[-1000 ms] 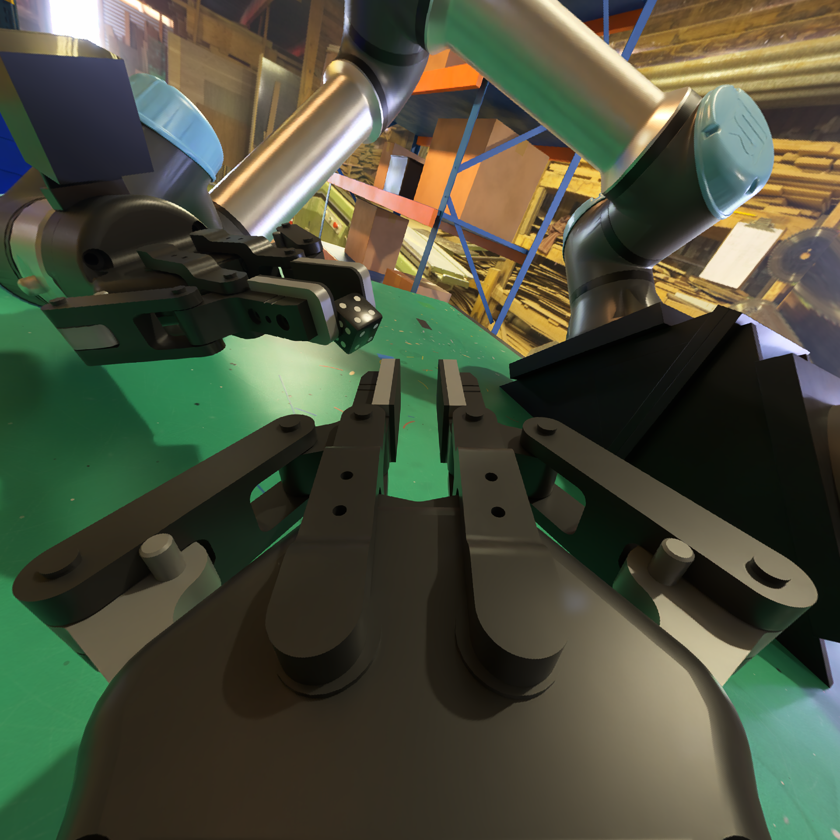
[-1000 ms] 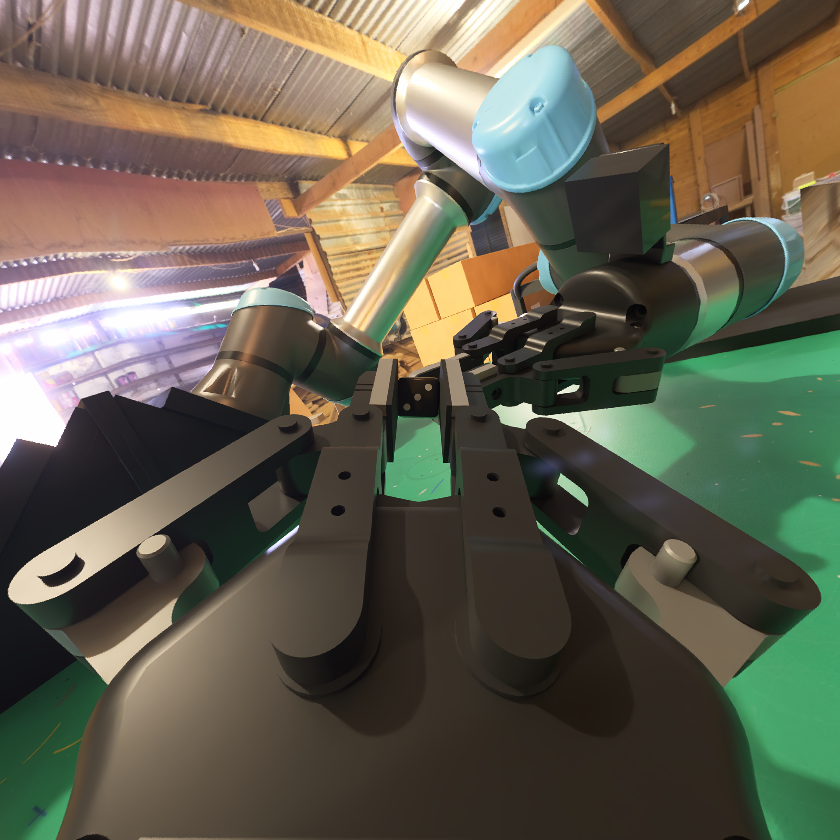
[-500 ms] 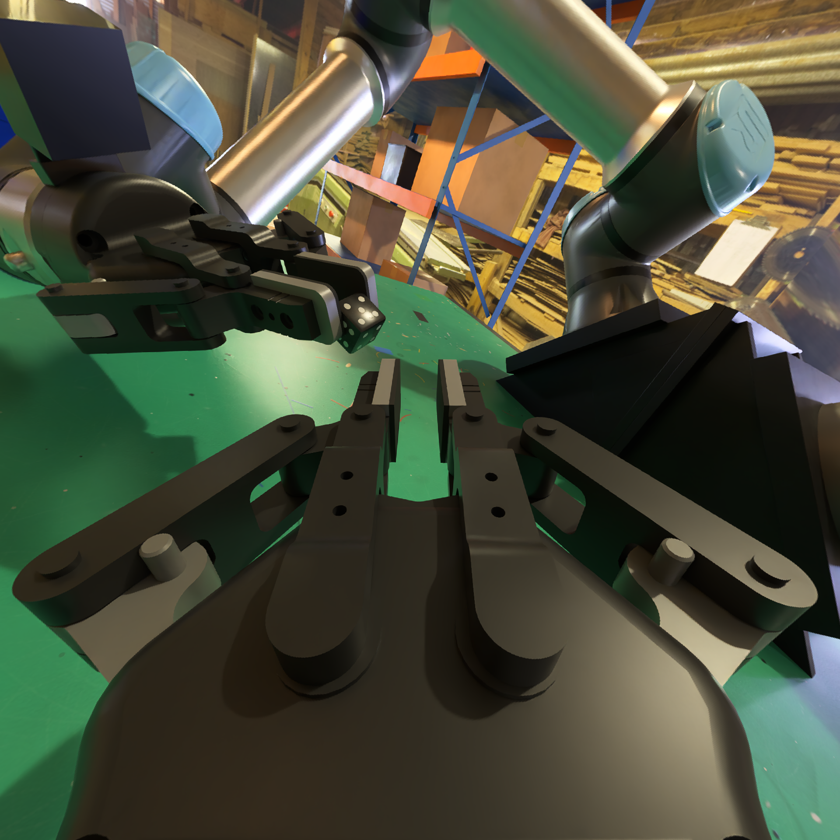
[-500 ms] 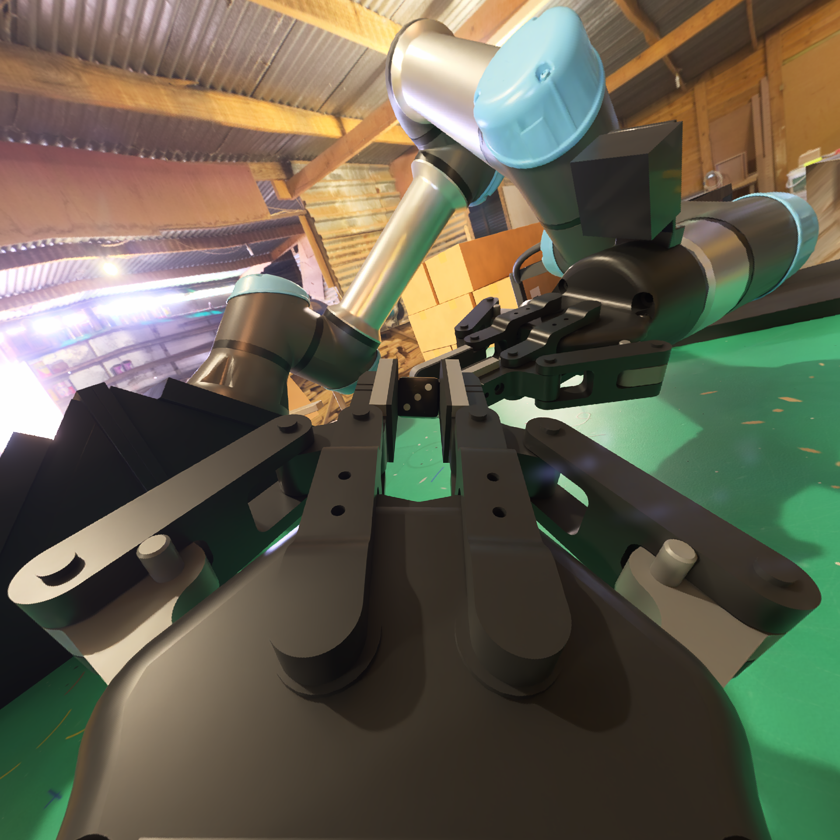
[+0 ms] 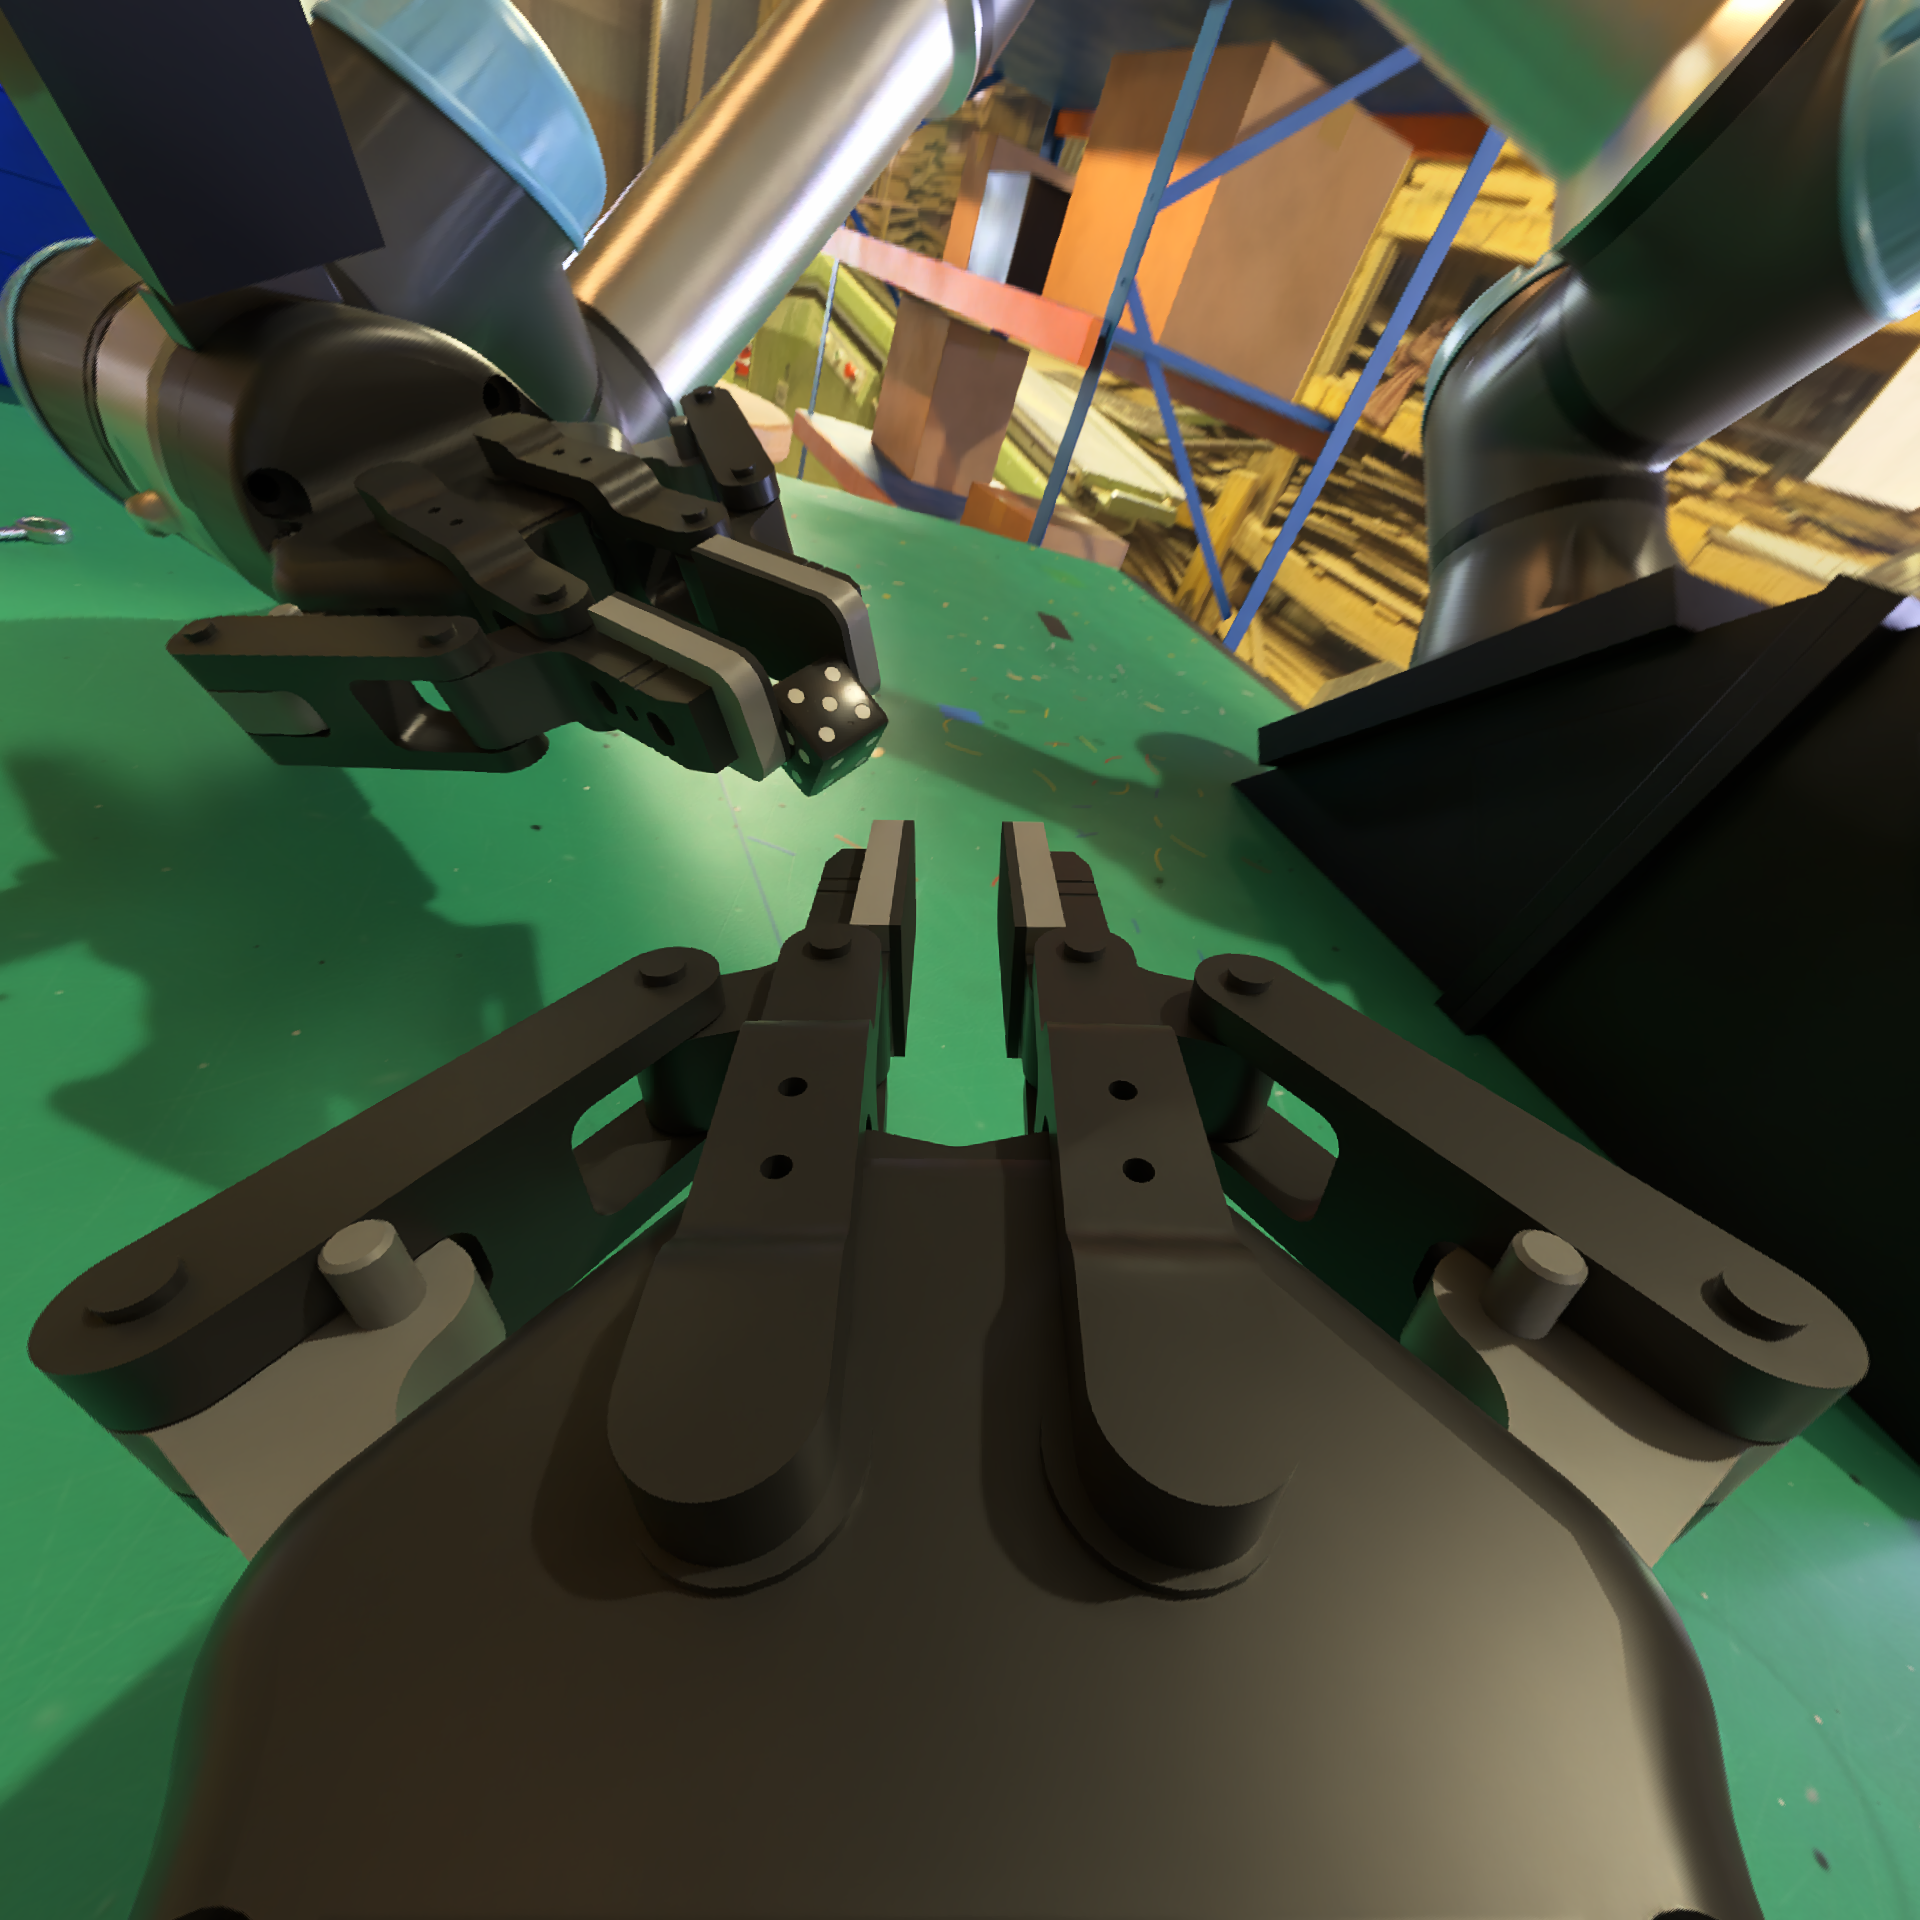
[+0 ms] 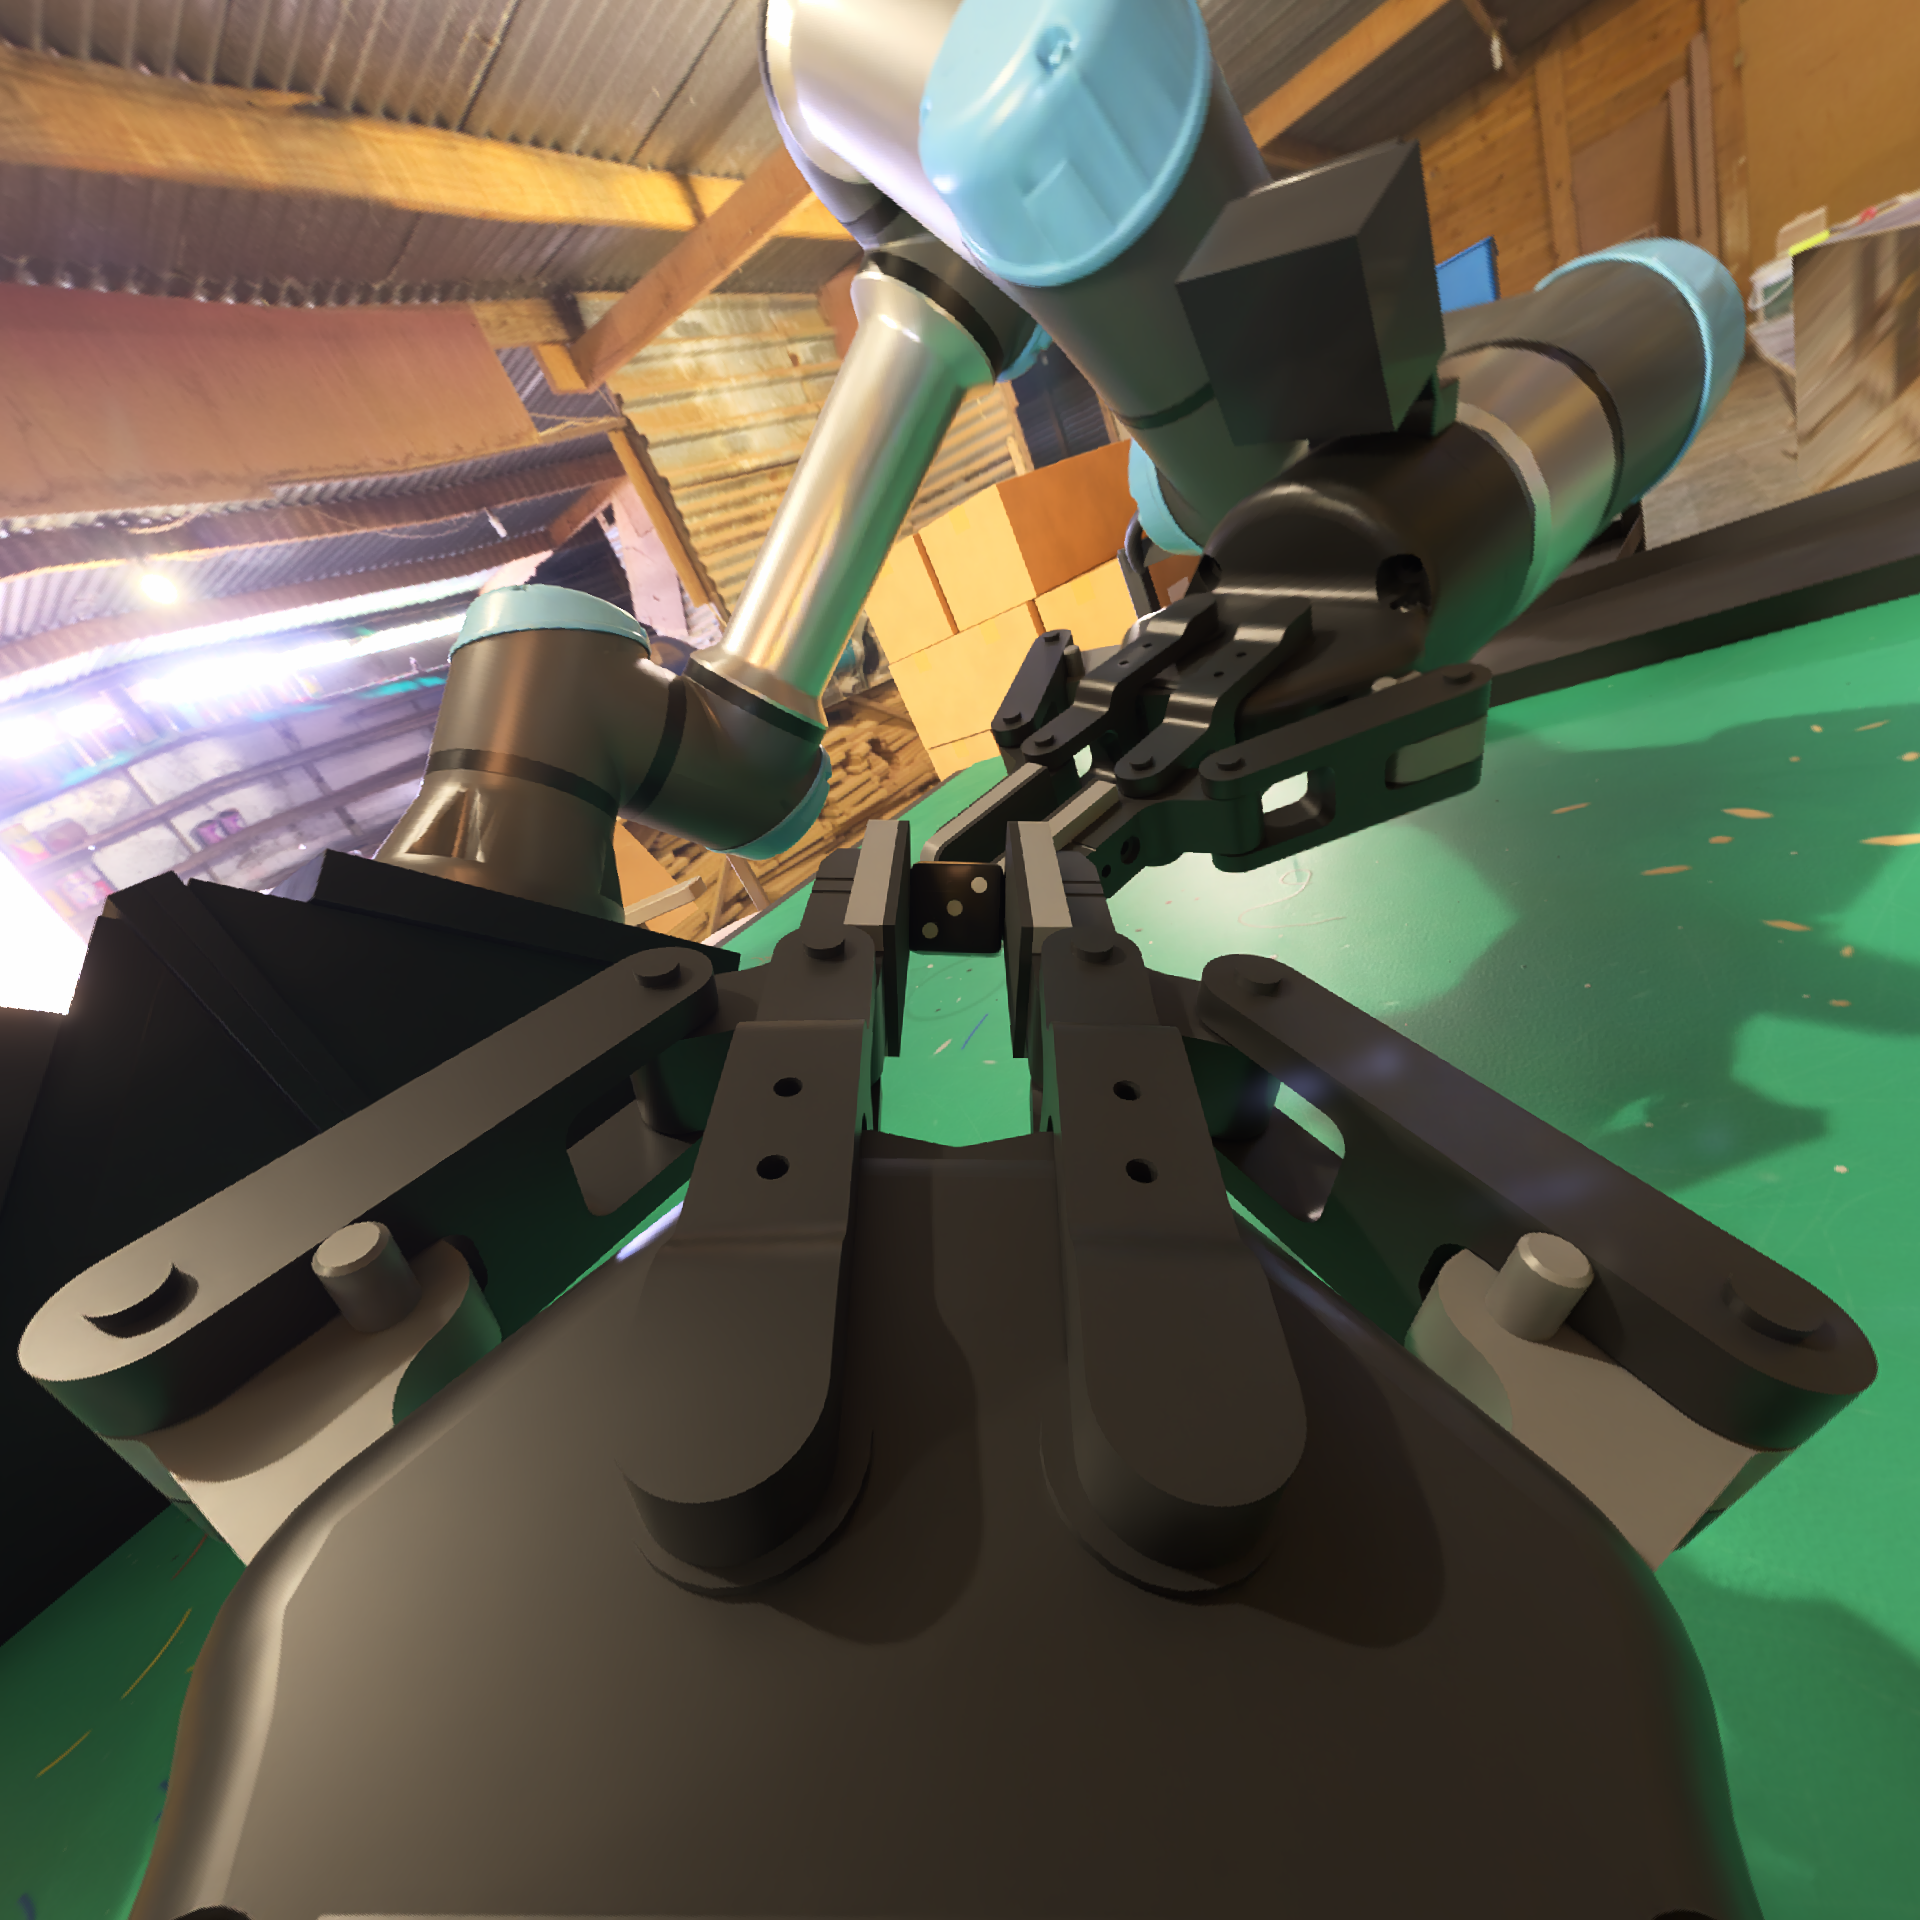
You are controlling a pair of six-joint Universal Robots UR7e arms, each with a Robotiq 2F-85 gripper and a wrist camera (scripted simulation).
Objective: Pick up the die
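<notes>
The die (image 6: 958,906) is black with white pips. My right gripper (image 6: 956,862) is shut on it and holds it above the green table (image 6: 1558,987). In the left wrist view the same right gripper (image 5: 821,717) comes in from the upper left, with the die (image 5: 831,727) at its fingertips. My left gripper (image 5: 958,862) is empty, its jaws parted by a narrow gap, and its tips are just below and right of the die. In the right wrist view the left gripper's fingers (image 6: 1039,821) lie just behind the die.
A black wedge-shaped block (image 5: 1662,831) stands on the table to the right, and it shows at the left in the right wrist view (image 6: 312,987). A small metal wrench (image 5: 31,532) lies at the far left. Both arms' links cross overhead.
The right gripper with the die and the left gripper have drawn closer together. The die stays gripped. The left jaw gap is unchanged.
</notes>
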